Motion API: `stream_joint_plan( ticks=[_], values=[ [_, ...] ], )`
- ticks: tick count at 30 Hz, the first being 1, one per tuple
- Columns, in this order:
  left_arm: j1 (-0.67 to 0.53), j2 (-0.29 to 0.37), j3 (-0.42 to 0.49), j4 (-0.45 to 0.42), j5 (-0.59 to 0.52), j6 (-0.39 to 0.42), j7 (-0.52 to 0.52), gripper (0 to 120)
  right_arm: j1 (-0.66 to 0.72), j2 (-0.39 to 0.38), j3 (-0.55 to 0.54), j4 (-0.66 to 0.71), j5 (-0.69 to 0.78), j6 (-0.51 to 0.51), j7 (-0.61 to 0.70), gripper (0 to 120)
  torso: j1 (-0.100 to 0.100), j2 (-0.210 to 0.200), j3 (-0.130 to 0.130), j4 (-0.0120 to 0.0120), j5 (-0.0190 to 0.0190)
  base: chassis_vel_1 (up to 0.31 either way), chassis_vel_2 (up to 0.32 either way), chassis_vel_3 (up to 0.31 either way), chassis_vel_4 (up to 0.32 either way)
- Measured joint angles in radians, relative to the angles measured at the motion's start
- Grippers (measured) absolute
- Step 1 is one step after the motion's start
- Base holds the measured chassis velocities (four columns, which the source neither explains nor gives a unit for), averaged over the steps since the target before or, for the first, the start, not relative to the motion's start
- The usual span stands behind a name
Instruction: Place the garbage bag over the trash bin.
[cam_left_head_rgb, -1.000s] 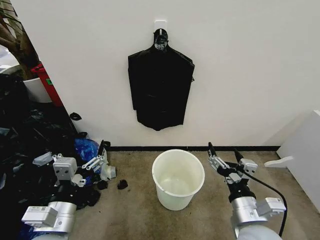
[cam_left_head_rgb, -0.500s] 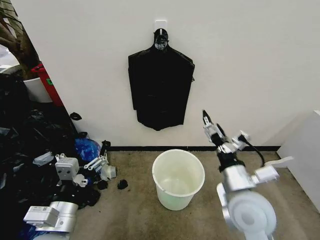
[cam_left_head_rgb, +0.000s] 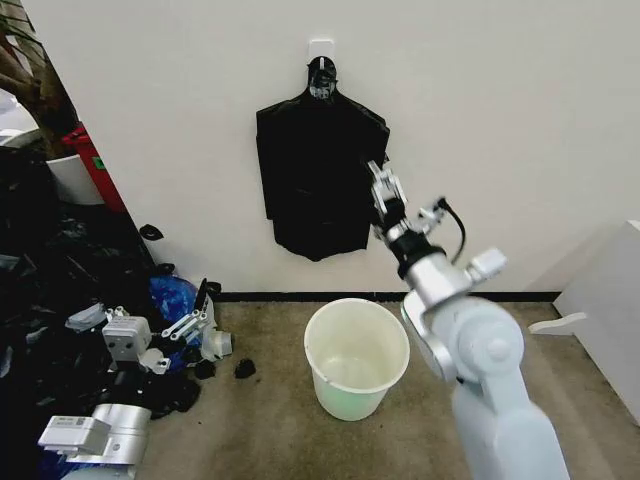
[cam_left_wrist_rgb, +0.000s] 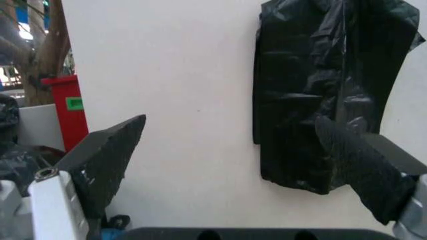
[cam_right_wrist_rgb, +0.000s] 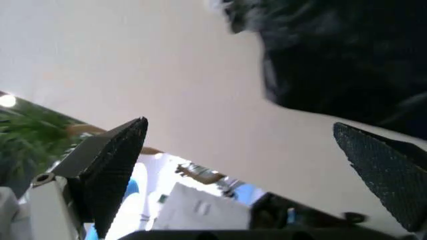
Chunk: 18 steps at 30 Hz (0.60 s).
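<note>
Against the white wall (cam_left_head_rgb: 520, 120) in the head view, the black bag pack (cam_left_head_rgb: 318, 170) hangs from a hook (cam_left_head_rgb: 321, 68), flat and shield-shaped with a gathered neck. The right gripper (cam_left_head_rgb: 381, 186) is raised in front of the pack's right edge, its fingers parted and grasping nothing. Below it, the trash bin (cam_left_head_rgb: 357, 358), a round white bucket, stands upright and uncovered on the brown floor (cam_left_head_rgb: 270, 420), near the dark baseboard. The left gripper (cam_left_head_rgb: 198, 312) sits low at the left, beside a heap of black and blue bags (cam_left_head_rgb: 60, 300) that lies along the floor's left edge; its fingers look spread, holding nothing. A white box-shaped piece of furniture (cam_left_head_rgb: 610, 300) stands at the right edge. From the left wrist view, the two dark fingers (cam_left_wrist_rgb: 107, 160) stand wide apart with nothing between them, the hanging bag pack (cam_left_wrist_rgb: 327, 85) showing on the wall beyond and a red container (cam_left_wrist_rgb: 63, 110) to one side. From the right wrist view, the dark fingers (cam_right_wrist_rgb: 113, 160) are likewise spread and empty, with the black bag pack (cam_right_wrist_rgb: 347, 55) close ahead and blurred. Which of the black bags is the garbage bag cannot be told; none is on the bin.
</note>
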Motion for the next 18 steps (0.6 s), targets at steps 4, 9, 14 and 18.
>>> stream_joint_plan(
  ticks=[4,9,14,18],
  values=[
    [0.006,-0.018,0.002,-0.003,0.018,-0.002,0.002,100,0.139,0.025,-0.032,-0.091,0.026,0.017,0.013,100,0.000,0.000,0.000,0.0001,0.0000,0.000,0.000,0.000,0.000],
    [0.013,-0.029,0.001,-0.010,0.024,-0.002,0.003,100,0.243,0.056,-0.058,-0.175,0.030,0.027,0.028,100,0.000,0.000,0.000,0.0001,0.0001,0.000,0.000,0.000,0.000],
    [0.016,-0.041,0.000,-0.014,0.027,-0.004,0.003,100,0.345,0.076,-0.079,-0.275,0.019,0.032,0.040,100,0.000,0.000,0.000,0.0001,0.0000,0.000,0.000,0.000,0.000],
    [0.016,-0.048,0.000,-0.016,0.028,-0.010,0.005,100,0.432,0.096,-0.076,-0.366,0.009,0.041,0.051,100,0.000,0.000,0.000,0.0001,0.0000,0.000,0.000,0.000,0.000]
  ],
)
